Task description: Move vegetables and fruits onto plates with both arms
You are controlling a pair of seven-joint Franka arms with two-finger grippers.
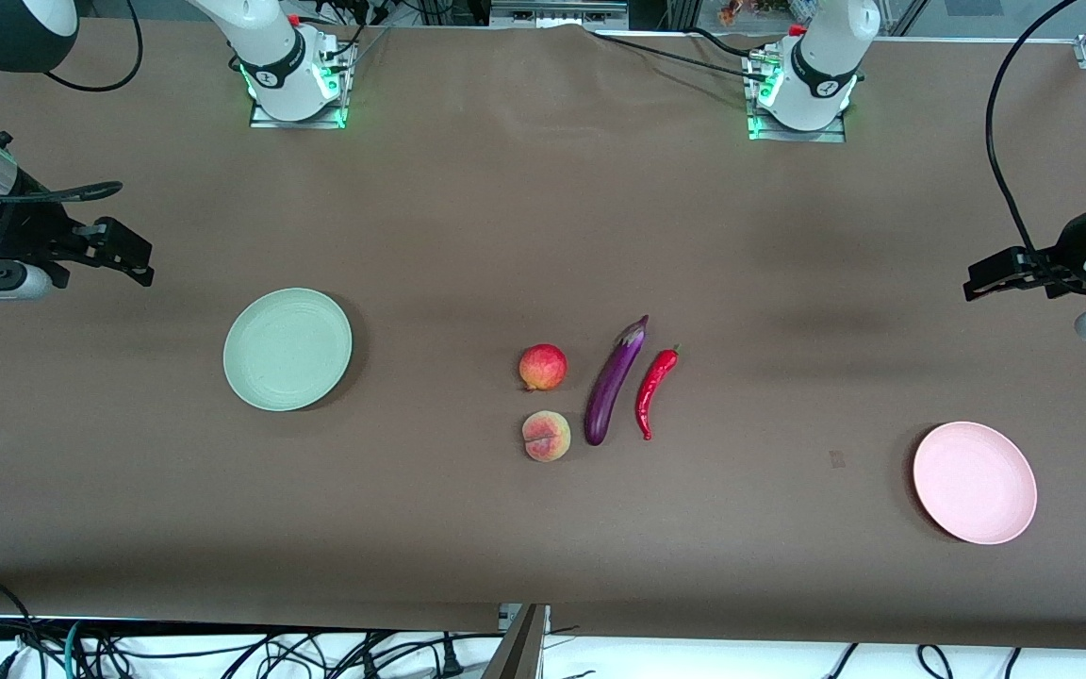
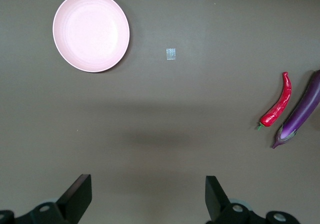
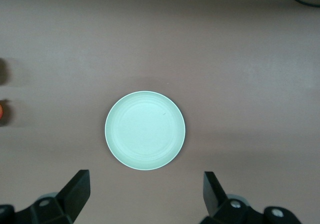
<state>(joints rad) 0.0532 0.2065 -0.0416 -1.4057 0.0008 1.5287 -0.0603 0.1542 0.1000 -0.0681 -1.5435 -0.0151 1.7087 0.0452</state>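
Left gripper (image 1: 986, 279): up in the air at the left arm's end of the table, fingers spread wide, holding nothing.
Right gripper (image 1: 128, 253): up at the right arm's end, fingers likewise parted and empty.
Produce: clustered mid-table — red fruit (image 1: 543, 367), peach (image 1: 546, 436) nearer the front camera, then eggplant (image 1: 613, 382) and chili pepper (image 1: 653, 390) toward the left arm's end.
Plates: green plate (image 1: 287, 349) toward the right arm's end; pink plate (image 1: 975, 483) toward the left arm's, nearer the camera — both bare.
Deciding relation: the chili and eggplant lie on the left arm's side of the cluster (so likely its picks), the fruits on the right arm's.
Long axes: both vegetables run roughly near-to-far, side by side; fingers should close across them.
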